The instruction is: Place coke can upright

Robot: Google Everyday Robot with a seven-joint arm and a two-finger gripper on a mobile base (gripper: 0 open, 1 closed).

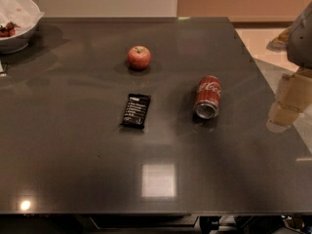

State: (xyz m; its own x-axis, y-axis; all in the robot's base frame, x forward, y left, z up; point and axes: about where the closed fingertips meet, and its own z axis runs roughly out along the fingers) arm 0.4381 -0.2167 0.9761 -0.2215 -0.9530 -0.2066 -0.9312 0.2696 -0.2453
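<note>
The coke can [208,96] is red with white script. It lies on its side on the dark table [73,155], right of centre, with its silver end facing the front edge. My gripper [285,105] hangs at the right edge of the view, over the table's right rim. It is well to the right of the can, apart from it, and holds nothing that I can see.
A red apple [139,57] sits behind and left of the can. A black wrapped bar [136,110] lies left of the can. A white bowl [14,23] with red pieces in it stands at the far left corner. The table's right edge runs just under the gripper.
</note>
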